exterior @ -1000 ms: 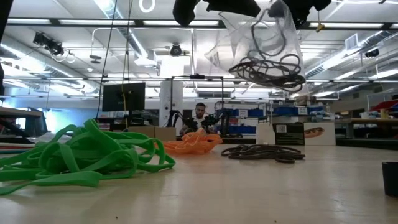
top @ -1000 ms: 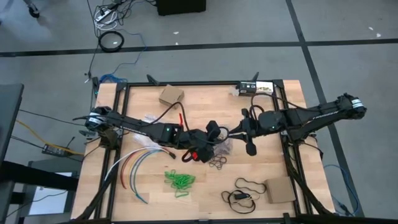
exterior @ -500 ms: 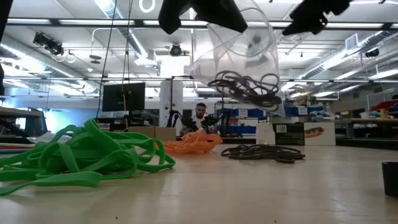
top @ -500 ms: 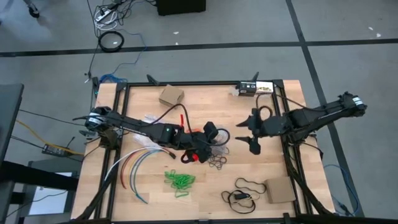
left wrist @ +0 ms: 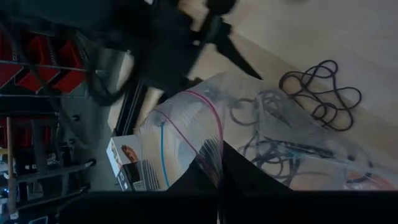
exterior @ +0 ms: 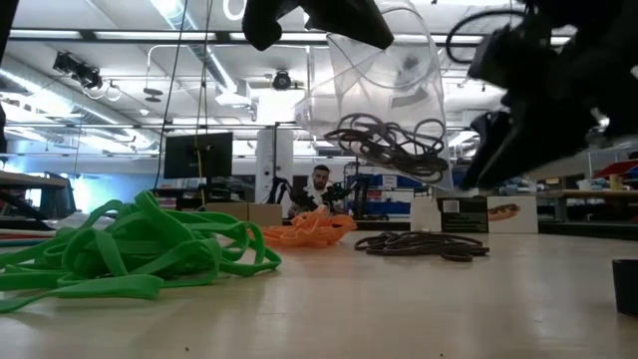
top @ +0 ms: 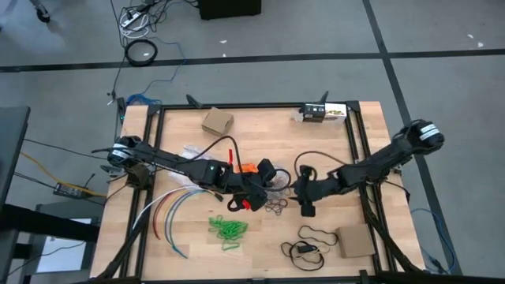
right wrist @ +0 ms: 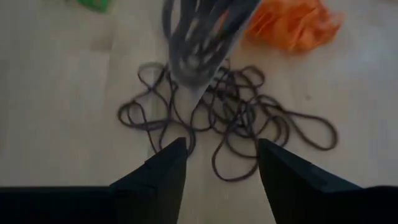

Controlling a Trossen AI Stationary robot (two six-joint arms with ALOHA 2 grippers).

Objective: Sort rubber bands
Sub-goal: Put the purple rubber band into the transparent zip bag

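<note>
My left gripper is shut on a clear zip bag that hangs above the table's middle. Dark rubber bands lie in the bag's lower part. Under it, a loose heap of dark bands lies on the wood. My right gripper stands open just to the right of that heap, slanting down, touching nothing. The orange bands lie in a heap beyond the dark ones. The green bands lie in a heap toward the near edge. My left gripper pinches the bag's rim beside the pink and blue zip strip between its two fingers. The bag hangs below and ahead of the fingers, clear of the table, its mouth held up and its bottom sagging with dark bands.
Curved coloured cables lie at the near left. A black cord loop and a cardboard box are at the near right. Another box sits at the far left. A person sits in the room beyond the table.
My right gripper has let go of the bag, drawn off toward the table's right, then dropped down and toward the near edge to the dark heap. The bag, earlier held at both sides, now hangs from my left gripper alone and has swung a little leftward.
</note>
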